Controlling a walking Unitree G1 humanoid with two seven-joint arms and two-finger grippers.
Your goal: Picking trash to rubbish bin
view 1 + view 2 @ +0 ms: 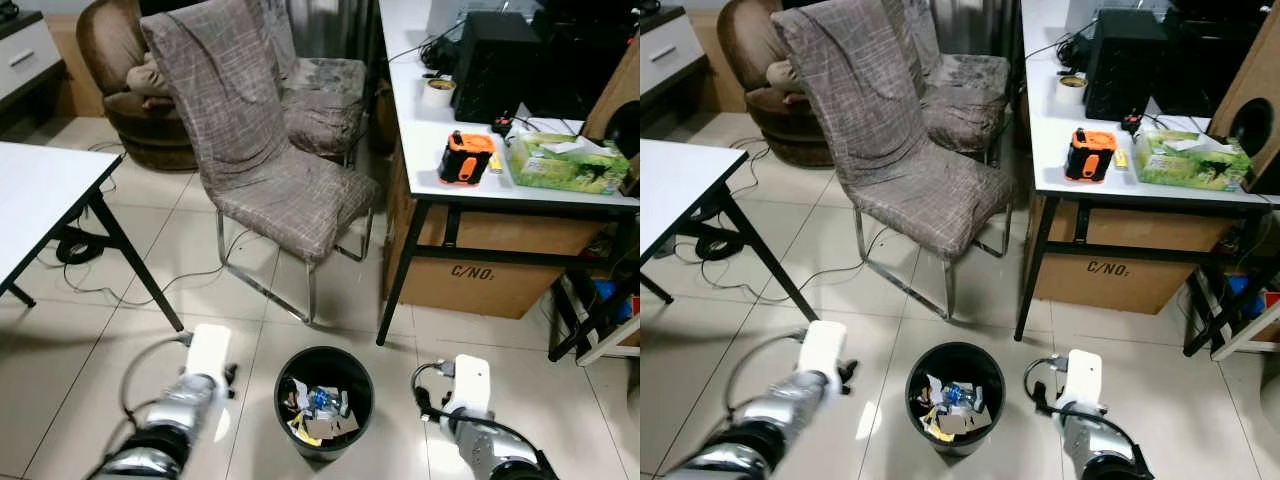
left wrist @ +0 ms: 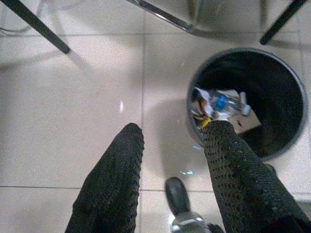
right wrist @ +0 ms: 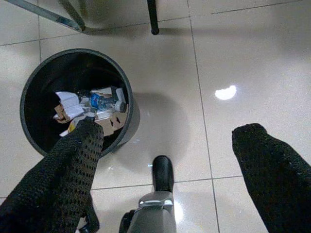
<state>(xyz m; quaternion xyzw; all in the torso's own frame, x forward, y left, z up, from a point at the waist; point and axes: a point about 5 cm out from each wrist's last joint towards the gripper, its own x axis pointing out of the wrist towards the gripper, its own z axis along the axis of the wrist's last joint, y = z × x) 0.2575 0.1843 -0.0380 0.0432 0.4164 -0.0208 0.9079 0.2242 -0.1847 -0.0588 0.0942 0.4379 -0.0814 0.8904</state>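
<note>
Pale glossy floor tiles [image 1: 480, 330] run under everything, and a round black rubbish bin [image 1: 324, 400] stands on them right in front of the robot, between its two arms. Trash [image 1: 318, 408] already lies inside: crumpled paper, a scrap of cardboard, a bit of yellow wrapper and what looks like a small clear bottle with a blue label, though the heap is too jumbled to be sure.

Both arms are held low on either side of the bin. On the bin's left the left hand [image 2: 172, 145] points down at the floor with its two black fingers about half open and nothing between them; one finger overlaps the bin's rim in the wrist view. On the other side the right hand [image 3: 172, 138] is wide open and empty above bare tile.

Behind the bin stands a chair in a grey patterned cover [image 1: 260, 150]. A white worktop [image 1: 425, 130] to the right carries an orange-and-black device [image 1: 466, 158] and a green box [image 1: 562, 162], with a cardboard carton [image 1: 480, 270] beneath.

I would say a drop into the bin is done and the step in hand is finding the next piece. No loose trash is apparent on the tiles nearby, so the next move probably calls for turning or walking to look further before either hand reaches down.
</note>
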